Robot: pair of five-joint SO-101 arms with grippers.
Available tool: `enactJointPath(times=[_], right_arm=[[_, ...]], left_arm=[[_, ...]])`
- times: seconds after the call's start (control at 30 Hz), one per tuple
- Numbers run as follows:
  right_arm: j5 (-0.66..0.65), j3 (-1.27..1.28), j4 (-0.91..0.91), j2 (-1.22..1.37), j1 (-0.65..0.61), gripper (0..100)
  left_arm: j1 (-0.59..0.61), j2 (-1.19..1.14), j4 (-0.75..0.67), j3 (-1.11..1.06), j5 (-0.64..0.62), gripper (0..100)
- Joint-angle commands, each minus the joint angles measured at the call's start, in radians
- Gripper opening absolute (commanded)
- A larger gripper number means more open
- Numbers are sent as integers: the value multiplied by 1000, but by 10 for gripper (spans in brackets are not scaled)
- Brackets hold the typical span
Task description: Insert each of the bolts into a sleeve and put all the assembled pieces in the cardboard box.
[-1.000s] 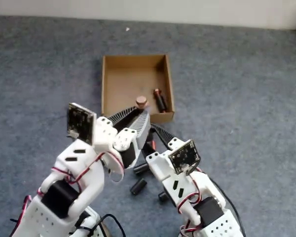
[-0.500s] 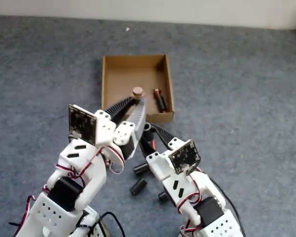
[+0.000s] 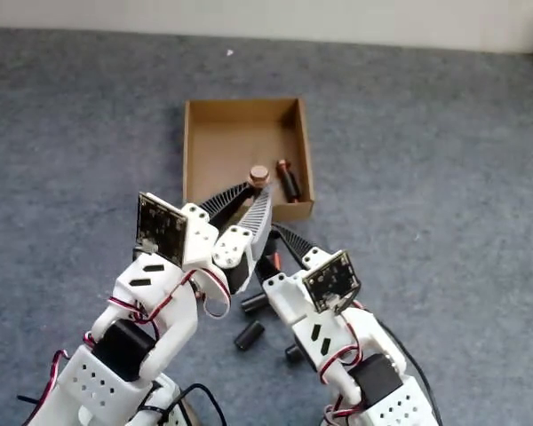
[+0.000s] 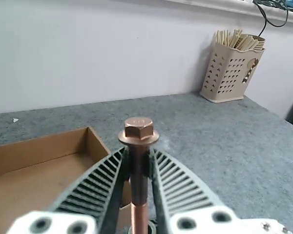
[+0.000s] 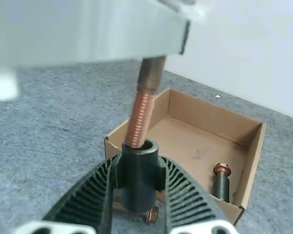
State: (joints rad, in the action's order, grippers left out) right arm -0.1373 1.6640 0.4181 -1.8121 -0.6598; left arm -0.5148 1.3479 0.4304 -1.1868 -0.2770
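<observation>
Two grippers meet just before the cardboard box (image 3: 186, 151). My left gripper (image 4: 138, 158) pinches a copper bolt (image 4: 138, 132) upright, its threaded end at the mouth of the black sleeve (image 5: 138, 178) clamped in my right gripper (image 5: 136, 165). One assembled piece (image 3: 288, 181) lies in the box.

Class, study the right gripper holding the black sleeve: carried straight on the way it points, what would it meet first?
The copper bolt: its threaded end sits at the mouth of the sleeve in the right gripper. Depth is unclear, but the cardboard box seems to lie beyond.
</observation>
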Motion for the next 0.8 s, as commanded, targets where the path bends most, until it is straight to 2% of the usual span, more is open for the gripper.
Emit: enactJointPath(times=[0.0, 0.4, 0.6, 0.77], right_arm=[[-11, -1, -36, -10, -15, 5], [-11, -2, -36, -12, -7, 5], [-3, -8, -42, -12, 79, 5], [-3, -8, -42, -12, 87, 5]], left_arm=[[-25, 5, -25, 16, 11, 5], [-21, 7, -49, -68, 15, 5], [-28, 7, -41, -76, 15, 5], [-28, 7, -40, -84, 15, 5]])
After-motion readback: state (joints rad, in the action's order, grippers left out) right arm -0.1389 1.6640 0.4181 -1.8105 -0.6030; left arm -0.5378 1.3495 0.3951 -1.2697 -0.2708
